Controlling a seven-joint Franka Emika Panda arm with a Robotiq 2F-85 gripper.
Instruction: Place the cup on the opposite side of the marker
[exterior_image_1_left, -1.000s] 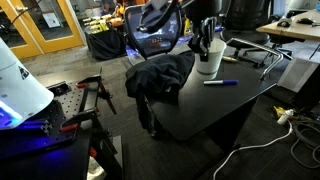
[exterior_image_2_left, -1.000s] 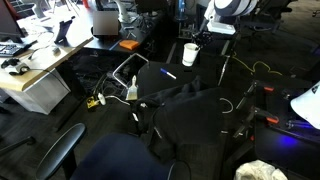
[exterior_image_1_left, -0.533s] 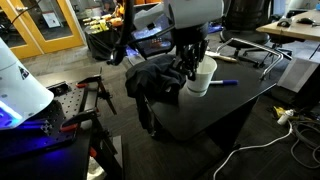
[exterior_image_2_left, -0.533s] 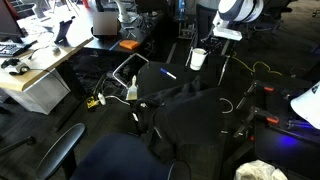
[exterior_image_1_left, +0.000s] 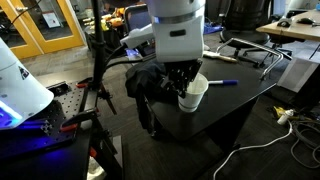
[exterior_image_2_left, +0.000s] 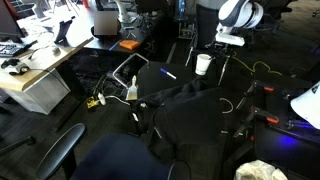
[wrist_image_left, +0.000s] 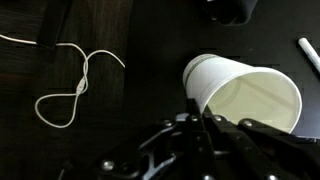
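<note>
The white cup hangs in my gripper low over the black table, on the side of the marker nearer this camera. The dark blue marker lies flat on the table. In an exterior view the cup is to the right of the marker. In the wrist view the cup is tilted with its open mouth showing, and my gripper is shut on its rim. The marker is partly in view there.
A dark crumpled cloth lies on the table beside the cup. The pale pen-like stick at the edge of the wrist view is the marker. A white cable loops on the floor. Office chairs stand behind the table.
My gripper has carried the cup from the far side of the marker across to the near side, toward the cloth and the table's front edge. The marker has not moved.
</note>
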